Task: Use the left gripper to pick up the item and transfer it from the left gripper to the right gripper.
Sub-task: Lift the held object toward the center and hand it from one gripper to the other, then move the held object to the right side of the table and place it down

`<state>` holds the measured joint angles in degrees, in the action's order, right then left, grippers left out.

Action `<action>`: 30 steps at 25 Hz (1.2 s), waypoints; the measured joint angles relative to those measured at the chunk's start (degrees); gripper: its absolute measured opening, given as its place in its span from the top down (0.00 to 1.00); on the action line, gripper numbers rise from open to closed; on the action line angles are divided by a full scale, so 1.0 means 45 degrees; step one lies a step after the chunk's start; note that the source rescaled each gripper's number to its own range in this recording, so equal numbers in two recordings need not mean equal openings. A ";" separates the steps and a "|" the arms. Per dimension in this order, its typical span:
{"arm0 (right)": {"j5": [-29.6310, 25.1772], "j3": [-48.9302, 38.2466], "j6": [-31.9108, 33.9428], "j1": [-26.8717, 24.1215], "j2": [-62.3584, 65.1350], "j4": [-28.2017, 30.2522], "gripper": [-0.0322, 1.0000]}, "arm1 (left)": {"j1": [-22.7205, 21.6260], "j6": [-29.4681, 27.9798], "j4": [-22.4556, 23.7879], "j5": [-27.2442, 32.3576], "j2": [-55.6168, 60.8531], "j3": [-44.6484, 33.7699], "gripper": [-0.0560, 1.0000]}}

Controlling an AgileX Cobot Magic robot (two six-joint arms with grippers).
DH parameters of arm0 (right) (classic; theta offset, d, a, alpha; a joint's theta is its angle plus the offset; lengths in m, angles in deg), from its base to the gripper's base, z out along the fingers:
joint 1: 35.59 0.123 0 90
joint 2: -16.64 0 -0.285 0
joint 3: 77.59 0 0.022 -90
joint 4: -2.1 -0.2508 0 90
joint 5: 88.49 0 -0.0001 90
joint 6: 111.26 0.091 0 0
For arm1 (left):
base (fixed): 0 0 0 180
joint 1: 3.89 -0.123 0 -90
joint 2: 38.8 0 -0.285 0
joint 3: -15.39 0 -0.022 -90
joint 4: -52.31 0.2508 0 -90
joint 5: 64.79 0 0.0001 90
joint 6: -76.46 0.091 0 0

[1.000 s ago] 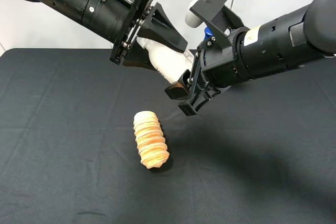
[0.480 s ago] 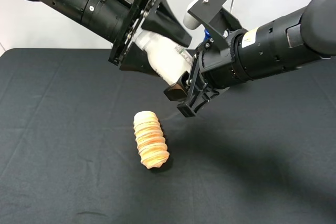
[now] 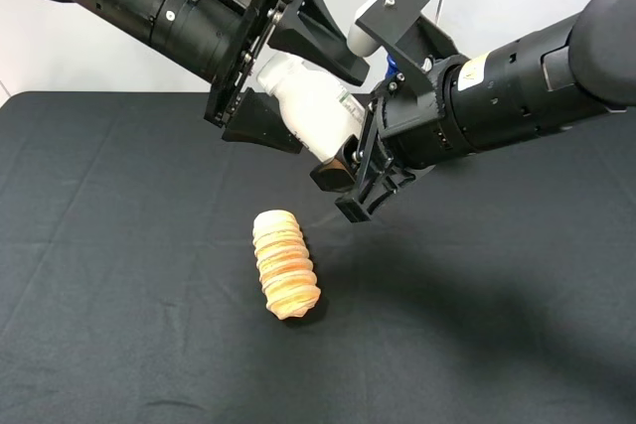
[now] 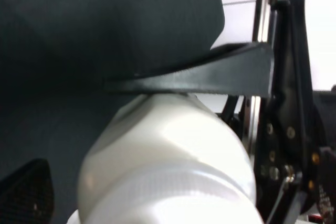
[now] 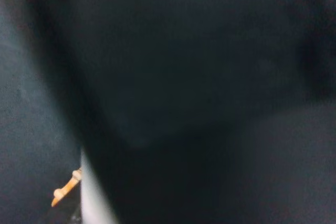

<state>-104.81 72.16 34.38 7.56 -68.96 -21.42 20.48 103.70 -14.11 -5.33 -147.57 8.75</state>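
Note:
A white plastic bottle (image 3: 303, 101) hangs in the air between my two grippers. My left gripper (image 3: 326, 106) is open, its fingers spread above and below the bottle with gaps on both sides. My right gripper (image 3: 340, 189) is shut on the bottle's lower end and holds it. In the left wrist view the bottle (image 4: 168, 166) fills the lower part, with one black finger (image 4: 210, 74) crossing just above it. The right wrist view is almost all dark, with only a white sliver (image 5: 92, 198) of the bottle showing.
An orange ridged spiral object (image 3: 285, 265) lies on the black table (image 3: 109, 275) below the grippers; a bit of it shows in the right wrist view (image 5: 65, 190). A white wall runs behind the table.
My left gripper's fingers have spread apart and let go of the bottle. The bottle and my right gripper have stayed almost in place.

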 joint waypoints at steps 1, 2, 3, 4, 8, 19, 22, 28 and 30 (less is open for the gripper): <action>0.0000 0.0000 0.0000 0.0000 0.0000 0.0000 0.93 | 0.0000 0.0000 0.0000 0.0013 0.0016 0.0000 0.00; 0.0000 0.0000 0.0000 0.0000 0.0000 0.0000 0.93 | 0.0000 0.0000 0.0056 0.0013 0.0073 0.0000 0.00; 0.0000 0.0000 0.0000 0.0000 0.0000 0.0000 0.93 | 0.0000 0.0000 0.0123 0.0013 0.0149 0.0000 0.00; 0.0000 0.0000 0.0000 0.0000 0.0000 0.0000 0.93 | -0.0036 0.0000 0.0206 0.0013 0.0280 0.0000 0.00; 0.0000 0.0000 0.0000 0.0000 0.0000 0.0000 0.93 | -0.0438 -0.0012 0.0495 0.0133 0.0941 0.0009 0.00; 0.0000 0.0000 0.0000 0.0000 0.0000 0.0000 0.93 | -0.3026 -0.0346 0.1929 0.1147 0.3688 0.0059 0.00; 0.0000 0.0000 0.0000 0.0000 0.0000 0.0000 0.93 | -0.3814 -0.0413 0.2787 0.1344 0.4856 0.0059 0.00; 0.0000 0.0000 0.0000 0.0000 0.0000 0.0000 0.93 | -0.4478 -0.1754 0.7120 0.1469 0.7594 0.0064 0.00; 0.0000 0.0000 0.0000 0.0000 0.0000 0.0000 0.93 | -0.4494 -0.2712 0.8968 0.1506 0.8488 0.0050 0.00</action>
<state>-104.81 72.16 34.38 7.56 -68.96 -21.42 0.26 91.50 26.24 1.45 -109.38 8.97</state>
